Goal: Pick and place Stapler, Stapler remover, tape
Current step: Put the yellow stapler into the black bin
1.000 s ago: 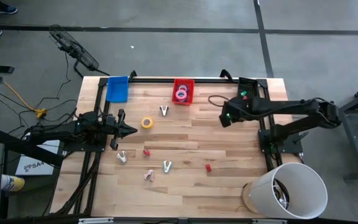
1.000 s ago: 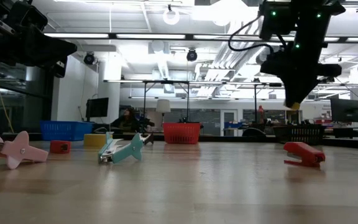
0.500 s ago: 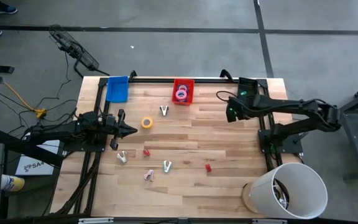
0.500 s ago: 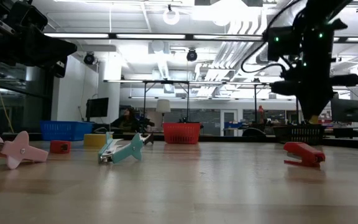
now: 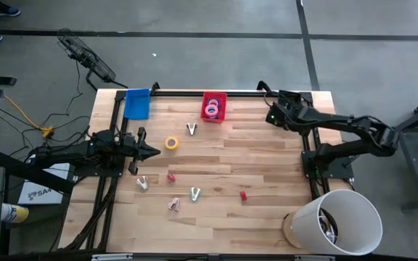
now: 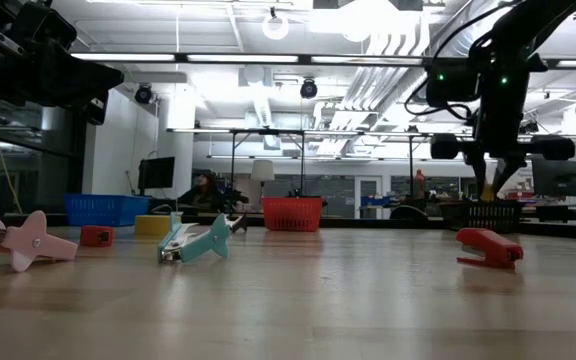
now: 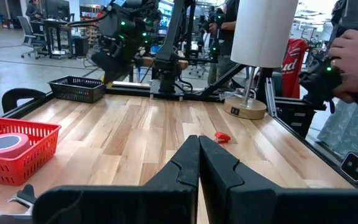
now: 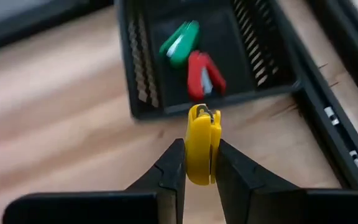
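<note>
My right tool point(image 8: 197, 163) has swung toward the black basket point(image 8: 143, 102) — clenched on a yellow stapler point(image 8: 202, 146). It's nearly over it; release looks next.

Two dark jointed arms, black looping cables, green indicator lights, tapered black fingers

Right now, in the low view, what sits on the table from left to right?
Pink staple remover → small red stapler → yellow tape → teal staple remover → red basket → red stapler.
</note>
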Robot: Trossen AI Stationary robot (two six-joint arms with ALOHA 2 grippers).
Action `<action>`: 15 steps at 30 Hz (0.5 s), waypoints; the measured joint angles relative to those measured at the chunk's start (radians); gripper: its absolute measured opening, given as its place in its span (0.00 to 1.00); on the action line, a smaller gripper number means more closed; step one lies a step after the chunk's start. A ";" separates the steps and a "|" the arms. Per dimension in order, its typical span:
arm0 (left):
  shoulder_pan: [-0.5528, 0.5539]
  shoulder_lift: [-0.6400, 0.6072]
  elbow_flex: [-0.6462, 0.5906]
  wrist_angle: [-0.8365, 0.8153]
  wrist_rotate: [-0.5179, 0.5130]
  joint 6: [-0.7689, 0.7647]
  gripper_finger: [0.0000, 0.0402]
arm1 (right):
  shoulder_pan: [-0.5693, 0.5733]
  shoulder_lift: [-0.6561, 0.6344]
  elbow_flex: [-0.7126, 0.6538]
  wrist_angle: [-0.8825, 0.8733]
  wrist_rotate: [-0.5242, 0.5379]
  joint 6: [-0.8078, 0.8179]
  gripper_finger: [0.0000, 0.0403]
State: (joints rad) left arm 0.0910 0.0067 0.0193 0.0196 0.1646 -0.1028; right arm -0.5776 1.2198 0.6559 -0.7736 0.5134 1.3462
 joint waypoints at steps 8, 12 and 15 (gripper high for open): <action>0.000 0.000 0.000 0.000 0.000 0.000 0.00 | -0.068 0.024 0.000 0.082 0.055 0.135 0.14; 0.000 0.000 0.000 0.000 0.000 0.000 0.00 | -0.104 0.061 0.000 0.132 0.054 0.173 0.15; 0.000 0.000 0.000 0.000 0.000 0.000 0.00 | -0.133 0.089 0.000 0.161 0.044 0.195 0.15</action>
State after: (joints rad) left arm 0.0913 0.0068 0.0194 0.0200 0.1643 -0.1028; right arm -0.7103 1.3084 0.6559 -0.6122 0.5570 1.5410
